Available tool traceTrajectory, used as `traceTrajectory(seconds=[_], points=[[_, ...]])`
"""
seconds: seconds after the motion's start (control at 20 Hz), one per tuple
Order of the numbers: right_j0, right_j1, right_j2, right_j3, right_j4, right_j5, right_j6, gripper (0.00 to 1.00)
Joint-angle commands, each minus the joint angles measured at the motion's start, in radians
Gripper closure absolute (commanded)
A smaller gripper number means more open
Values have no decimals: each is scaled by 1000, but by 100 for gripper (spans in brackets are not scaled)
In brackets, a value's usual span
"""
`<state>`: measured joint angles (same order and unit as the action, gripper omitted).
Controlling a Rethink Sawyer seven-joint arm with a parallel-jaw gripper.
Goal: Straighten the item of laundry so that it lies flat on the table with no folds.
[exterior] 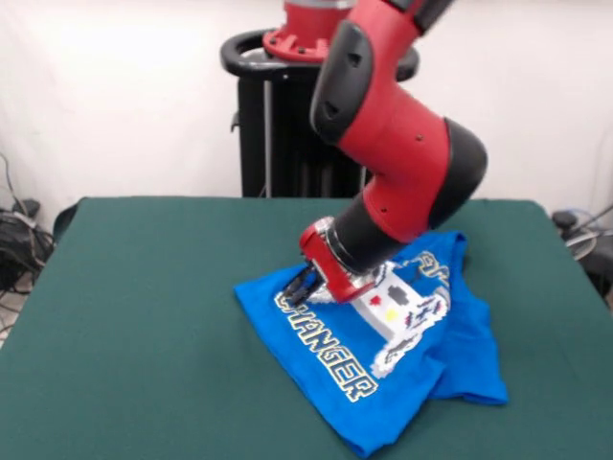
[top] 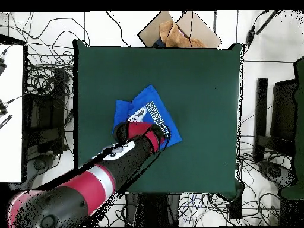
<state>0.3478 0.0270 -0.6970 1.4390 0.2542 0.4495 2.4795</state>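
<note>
The bright blue T-shirt (exterior: 460,355) lies crumpled, print side up, on the right half of the dark green table (exterior: 144,316). Its right side is doubled over in folds, and the "CHANGER" lettering runs slantwise along its left part. My gripper (exterior: 299,286) is down at the shirt's far left part, touching or just above the cloth beside the lettering. In the overhead view the shirt (top: 142,101) sits left of the table's (top: 202,89) middle, and the arm's red wrist (top: 142,133) covers its near part and hides the gripper.
The black pedestal (exterior: 278,125) stands behind the table's far edge. In the overhead view a cardboard box (top: 178,29) sits beyond the top edge, cables lie on the floor all round, and black equipment (top: 285,113) stands at the right.
</note>
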Motion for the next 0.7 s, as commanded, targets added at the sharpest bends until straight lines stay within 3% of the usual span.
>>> traceTrajectory(seconds=[0.05,0.7], points=[[-27,219,-96,-95,84,-147,332,100],[-47,223,-88,-63,125,-206,245,100]])
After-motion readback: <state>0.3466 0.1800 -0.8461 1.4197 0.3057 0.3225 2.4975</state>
